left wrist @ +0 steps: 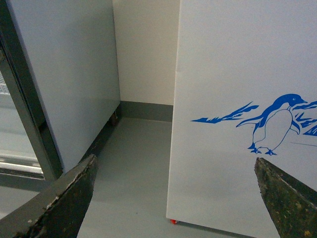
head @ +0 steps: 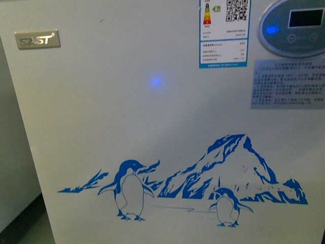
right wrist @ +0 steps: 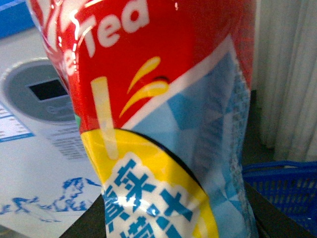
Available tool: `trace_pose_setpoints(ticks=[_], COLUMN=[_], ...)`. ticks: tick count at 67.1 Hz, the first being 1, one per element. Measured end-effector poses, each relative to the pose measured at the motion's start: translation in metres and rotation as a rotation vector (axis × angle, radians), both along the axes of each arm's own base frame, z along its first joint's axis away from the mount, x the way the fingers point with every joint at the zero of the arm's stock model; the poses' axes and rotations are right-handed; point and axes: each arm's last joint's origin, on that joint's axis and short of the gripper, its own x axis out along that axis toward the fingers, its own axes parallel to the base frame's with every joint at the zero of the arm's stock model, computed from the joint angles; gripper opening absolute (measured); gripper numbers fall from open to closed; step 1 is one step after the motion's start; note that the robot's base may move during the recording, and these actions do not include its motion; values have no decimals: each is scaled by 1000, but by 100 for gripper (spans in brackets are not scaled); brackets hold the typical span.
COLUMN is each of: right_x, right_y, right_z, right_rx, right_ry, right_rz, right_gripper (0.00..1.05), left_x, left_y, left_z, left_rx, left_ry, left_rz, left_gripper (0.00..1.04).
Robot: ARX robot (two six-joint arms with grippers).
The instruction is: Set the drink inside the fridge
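The drink (right wrist: 163,114) fills the right wrist view: a bottle wrapped in a red, yellow and light-blue label with the word "Tea". My right gripper (right wrist: 173,225) is shut on it, and its dark fingers (right wrist: 270,213) show on either side of the bottle. The fridge (head: 152,101) is a white chest freezer whose front, with its blue penguin-and-mountain decal and SAST badge (head: 37,39), fills the front view; its top and lid are out of view. My left gripper (left wrist: 173,198) stands open and empty in front of the fridge's lower corner (left wrist: 223,74).
An oval control panel (head: 294,25) and an energy label (head: 224,33) sit high on the fridge front. A grey upright cabinet (left wrist: 64,84) stands beside the fridge with a strip of grey floor (left wrist: 129,168) between them. A blue basket (right wrist: 285,188) lies behind the drink.
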Motion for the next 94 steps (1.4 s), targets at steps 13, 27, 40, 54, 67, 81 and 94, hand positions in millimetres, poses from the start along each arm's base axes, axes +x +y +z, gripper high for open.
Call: trace_pose_setpoints(ticks=[13,27,40,54,67,81,94], right_x=[-39,-69,-68,-61,-64,-64,-66], right_y=[16,18,20,36,49,41,36], right_z=[20,36,26,18,21,10,-5], right_rx=[8,-8,10,8,-5,-14,-14], right_ry=[-149,-331,-331,-304,-345,-336,-294], right_rz=[40,92,113,92,128,9,-129], right_gripper=[42,42,42,42,42,42,42], left_x=[0,0,0,0,0,0,0], left_y=[0,0,0,0,0,0,0], left_z=[0,0,0,0,0,0,0], left_rx=[0,0,0,0,0,0,0], left_ry=[0,0,0,0,0,0,0], left_rz=[0,0,0,0,0,0,0], left_gripper=[97,97,97,97,97,97,97])
